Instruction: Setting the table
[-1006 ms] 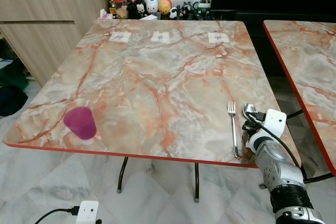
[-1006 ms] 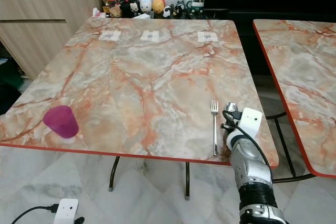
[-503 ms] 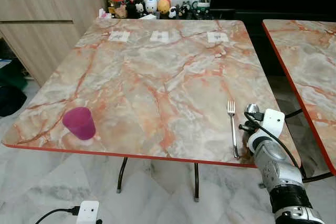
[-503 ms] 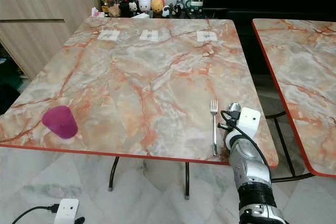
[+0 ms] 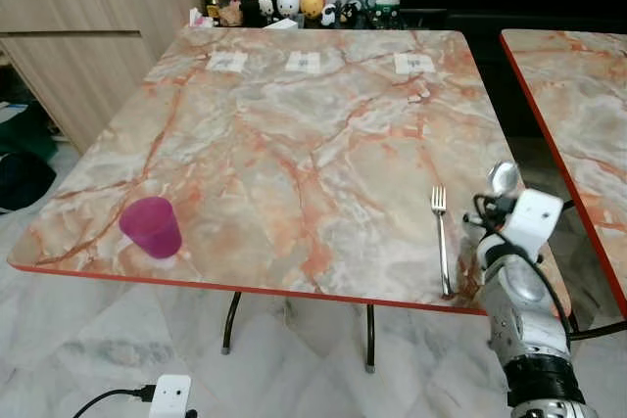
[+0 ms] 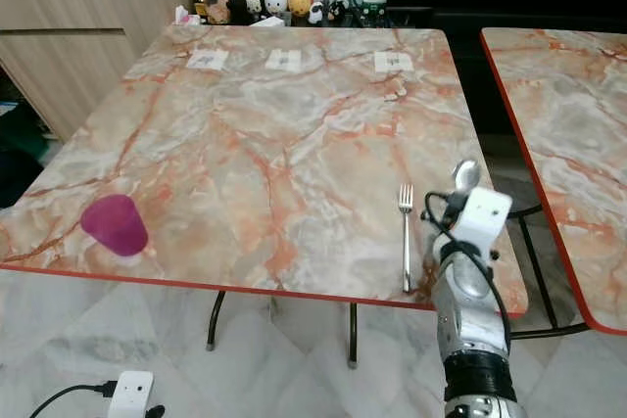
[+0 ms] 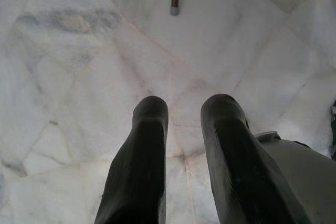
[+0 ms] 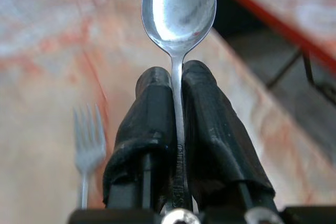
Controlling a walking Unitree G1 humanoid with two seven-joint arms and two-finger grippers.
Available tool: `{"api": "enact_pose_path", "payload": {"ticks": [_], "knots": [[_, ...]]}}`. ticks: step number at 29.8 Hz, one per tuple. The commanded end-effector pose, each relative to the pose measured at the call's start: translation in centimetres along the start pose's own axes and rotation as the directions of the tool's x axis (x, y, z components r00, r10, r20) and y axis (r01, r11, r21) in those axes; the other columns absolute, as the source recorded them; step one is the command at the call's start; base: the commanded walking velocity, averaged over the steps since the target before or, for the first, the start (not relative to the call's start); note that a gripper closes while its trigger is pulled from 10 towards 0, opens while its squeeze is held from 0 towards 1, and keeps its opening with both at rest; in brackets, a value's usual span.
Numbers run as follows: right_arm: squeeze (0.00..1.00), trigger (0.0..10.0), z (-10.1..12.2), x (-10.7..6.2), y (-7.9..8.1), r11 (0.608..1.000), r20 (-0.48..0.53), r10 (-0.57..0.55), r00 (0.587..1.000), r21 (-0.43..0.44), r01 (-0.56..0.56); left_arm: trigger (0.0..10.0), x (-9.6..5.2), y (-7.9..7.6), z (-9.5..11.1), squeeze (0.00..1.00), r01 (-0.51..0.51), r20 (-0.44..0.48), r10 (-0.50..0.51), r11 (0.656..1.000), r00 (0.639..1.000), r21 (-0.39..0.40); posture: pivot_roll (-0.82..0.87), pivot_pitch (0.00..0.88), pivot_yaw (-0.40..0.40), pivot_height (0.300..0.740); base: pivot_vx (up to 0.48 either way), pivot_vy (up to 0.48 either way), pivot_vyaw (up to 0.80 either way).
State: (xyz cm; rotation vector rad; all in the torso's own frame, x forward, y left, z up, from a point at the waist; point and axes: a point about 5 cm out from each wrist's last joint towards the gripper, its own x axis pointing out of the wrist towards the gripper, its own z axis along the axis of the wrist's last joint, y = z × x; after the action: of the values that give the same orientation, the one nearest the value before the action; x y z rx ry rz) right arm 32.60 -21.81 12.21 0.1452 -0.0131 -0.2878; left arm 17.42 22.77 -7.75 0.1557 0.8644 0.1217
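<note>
From the head views, the right gripper [image 6: 458, 193] hovers over the table's [image 5: 294, 144] near right corner, just beside the fork [image 5: 441, 237], spoon [image 5: 503, 178] bowl up. A cup [image 5: 151, 227] sits well apart. The right wrist view shows the fingers [image 8: 210, 124] clamped on the spoon's handle; it looks light, stiff and slippery, best pinched at the neck. In the left wrist view, the left gripper [image 7: 181, 114] hangs parted over the floor [image 7: 79, 51].

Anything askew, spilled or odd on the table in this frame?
Nothing stands out. The fork lies straight near the table's front right edge, the purple cup stands upright at the front left, and the right hand holds a spoon beside the fork.
</note>
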Motion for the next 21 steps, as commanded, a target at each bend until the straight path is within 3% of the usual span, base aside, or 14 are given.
{"api": "enact_pose_path", "payload": {"ticks": [1, 10, 15, 21], "knots": [[0.00, 10.0, 0.9, -0.6, 0.7, 0.997, 0.077, 0.055, 0.995, -0.055, -0.051, 10.0, -0.2, 0.1, -0.8, 0.00, 0.000, -0.032, 0.000, 1.000, 0.999, 0.013, -0.06, 0.074, 0.032, 0.740, 0.000, 0.000, 0.00], [0.00, 10.0, 1.4, -0.9, 1.1, 0.999, 0.113, 0.052, 0.992, -0.019, -0.050, 10.0, -0.2, -0.3, -0.8, 0.00, 0.013, -0.034, -0.013, 1.000, 0.999, 0.023, -0.07, 0.072, 0.033, 0.740, 0.000, -0.315, 0.00], [0.00, 10.0, 1.9, -1.0, 2.1, 0.996, 0.144, 0.082, 0.986, 0.010, -0.085, 10.0, -0.1, -0.4, -0.7, 0.00, 0.014, -0.031, -0.013, 1.000, 0.999, 0.022, -0.07, 0.068, 0.029, 0.740, 0.000, -0.427, 0.00], [0.00, 10.0, 2.5, -1.1, 2.9, 0.990, 0.178, 0.142, 0.974, -0.028, -0.139, 10.0, -0.1, -0.4, -0.8, 0.00, 0.011, -0.037, -0.010, 1.000, 0.999, 0.018, -0.07, 0.065, 0.023, 0.740, 0.000, -0.456, 0.00]]}}
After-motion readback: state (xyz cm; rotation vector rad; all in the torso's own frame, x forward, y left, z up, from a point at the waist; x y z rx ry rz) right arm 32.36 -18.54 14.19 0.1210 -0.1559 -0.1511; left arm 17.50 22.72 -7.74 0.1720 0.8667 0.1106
